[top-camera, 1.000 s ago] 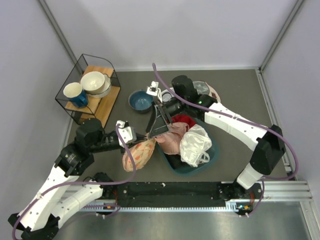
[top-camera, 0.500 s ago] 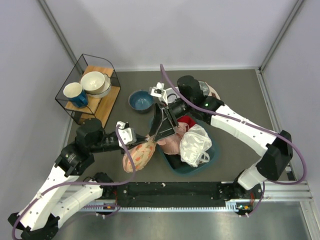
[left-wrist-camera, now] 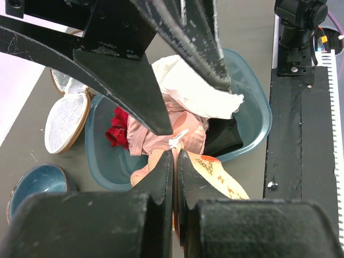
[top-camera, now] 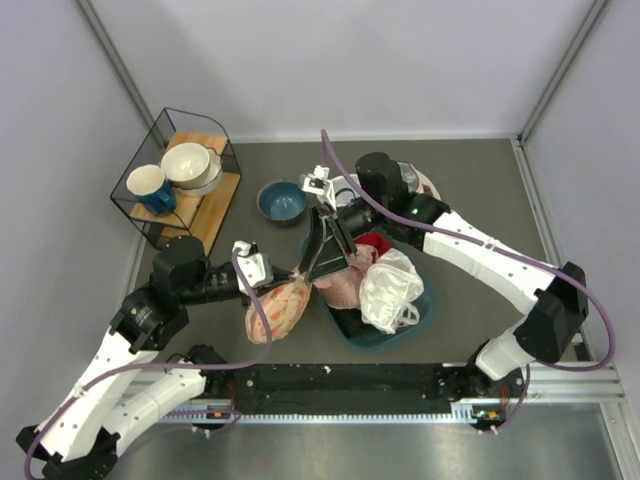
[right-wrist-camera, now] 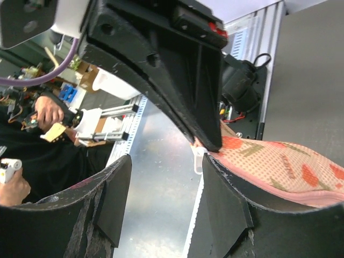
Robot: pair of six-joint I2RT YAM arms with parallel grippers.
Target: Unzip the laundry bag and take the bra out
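Left tool (left-wrist-camera: 174, 156) is clenched on the edge of the laundry bag (left-wrist-camera: 215, 180). The bag sits just left of the teal basin (top-camera: 402, 338), at its near-left rim. Right tool (right-wrist-camera: 166, 172) is part open, with a finger either side of the white zip pull (right-wrist-camera: 198, 158); we can't tell if they touch it.

Count:
- one bag and one basin
- one blue bowl (top-camera: 282, 201) on the surface
- two stacked bowls (top-camera: 190, 165) and one mug (top-camera: 150, 188) in the wire rack (top-camera: 213, 205)
- in the basin: one pink garment (top-camera: 340, 288), one white bundle (top-camera: 390, 288), one red cloth (top-camera: 372, 243)

Both wrist views show the pull; we can't pick it out from the top. The left wrist and top views both show a black item (left-wrist-camera: 223, 137) in the basin.
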